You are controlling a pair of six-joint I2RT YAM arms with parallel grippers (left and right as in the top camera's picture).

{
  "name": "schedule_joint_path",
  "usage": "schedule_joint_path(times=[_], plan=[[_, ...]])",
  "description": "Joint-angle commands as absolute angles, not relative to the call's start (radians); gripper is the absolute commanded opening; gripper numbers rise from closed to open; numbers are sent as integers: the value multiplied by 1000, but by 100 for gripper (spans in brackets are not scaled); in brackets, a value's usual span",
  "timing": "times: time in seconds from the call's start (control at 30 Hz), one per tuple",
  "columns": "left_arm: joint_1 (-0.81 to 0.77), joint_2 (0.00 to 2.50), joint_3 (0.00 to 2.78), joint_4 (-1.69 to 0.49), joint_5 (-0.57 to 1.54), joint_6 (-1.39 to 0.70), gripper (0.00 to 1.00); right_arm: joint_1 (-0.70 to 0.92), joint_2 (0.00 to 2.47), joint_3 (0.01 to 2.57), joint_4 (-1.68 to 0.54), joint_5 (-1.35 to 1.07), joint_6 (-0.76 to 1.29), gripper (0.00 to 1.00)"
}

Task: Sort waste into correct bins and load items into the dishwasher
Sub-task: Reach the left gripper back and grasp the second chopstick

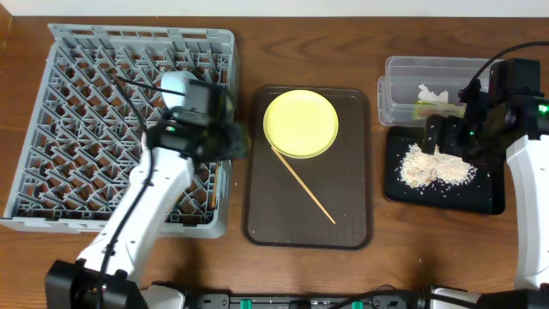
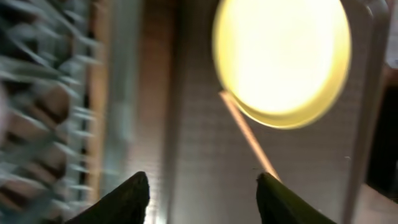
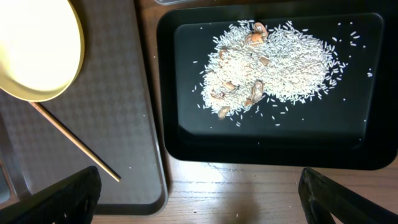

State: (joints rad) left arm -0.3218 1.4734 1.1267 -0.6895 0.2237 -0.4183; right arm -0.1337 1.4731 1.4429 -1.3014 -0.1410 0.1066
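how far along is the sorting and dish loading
Done: rice scraps lie in the black tray; tissue and wrapper sit in the clear tub. In hand: nothing, left pincer and right pincer both open and empty. Remaining: yellow plate and one chopstick on the brown tray, not yet in the dish rack.

Rice scraps (image 1: pixel 433 166) in black tray (image 1: pixel 482 199)

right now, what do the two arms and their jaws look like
The left arm and right arm both have white links with black joints and wrists, each showing a small green light. Thin black cables loop off both wrists. The jaws are plain black and tapered.
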Motion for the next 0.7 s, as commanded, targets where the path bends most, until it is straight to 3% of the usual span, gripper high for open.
schedule_joint_path(times=[0.0,0.3,0.67], plan=[[-413,1514,1134,-686,141,-651,58,-139,1462,1453,-1302,-139,115,99],[-605,1695,1134,-553,33,-774,62,-139,1462,1453,-1302,-139,115,99],[-652,1888,1134,-506,32,-807,62,-139,1462,1453,-1301,-139,115,99]])
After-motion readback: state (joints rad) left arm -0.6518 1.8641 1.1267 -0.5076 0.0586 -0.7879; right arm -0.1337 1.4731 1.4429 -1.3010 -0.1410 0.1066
